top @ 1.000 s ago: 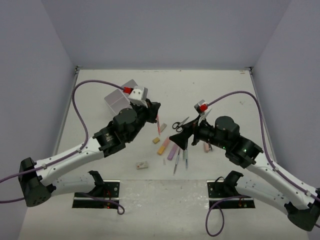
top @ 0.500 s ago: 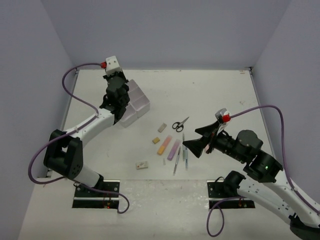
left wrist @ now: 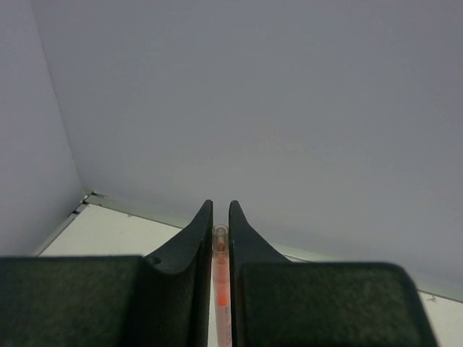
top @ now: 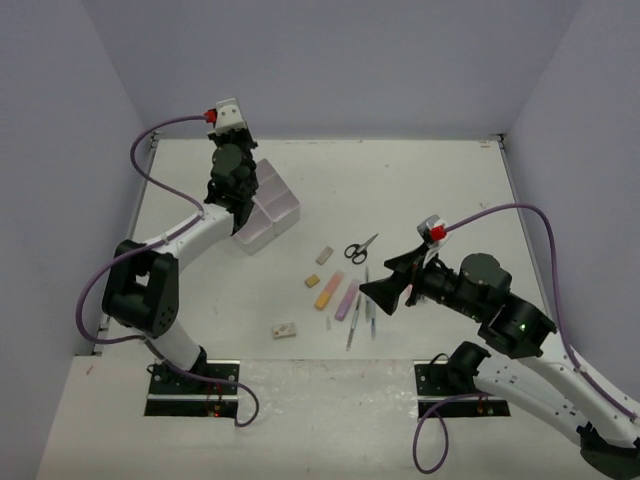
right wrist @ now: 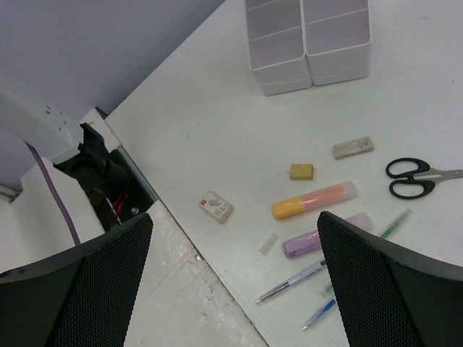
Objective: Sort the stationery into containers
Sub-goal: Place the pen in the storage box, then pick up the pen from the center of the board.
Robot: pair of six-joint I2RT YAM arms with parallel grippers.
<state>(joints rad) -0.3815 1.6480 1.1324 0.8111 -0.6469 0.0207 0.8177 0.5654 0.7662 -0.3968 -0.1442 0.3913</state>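
Bins lie under the left hand, which pinches a thin red pen, likely for dropping in; well apart, the right hand hangs spread, seemingly ready for the scissors.

No legible txt anywhere; only a small red mark on the white eraser sleeve, too blurry & tiny to read.

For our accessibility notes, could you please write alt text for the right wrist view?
Black-handled scissors, an orange highlighter, a pink-purple highlighter, small erasers and thin pens lie loose on a white table. The right gripper frames them, jaws wide open, and the white containers stand at the top.
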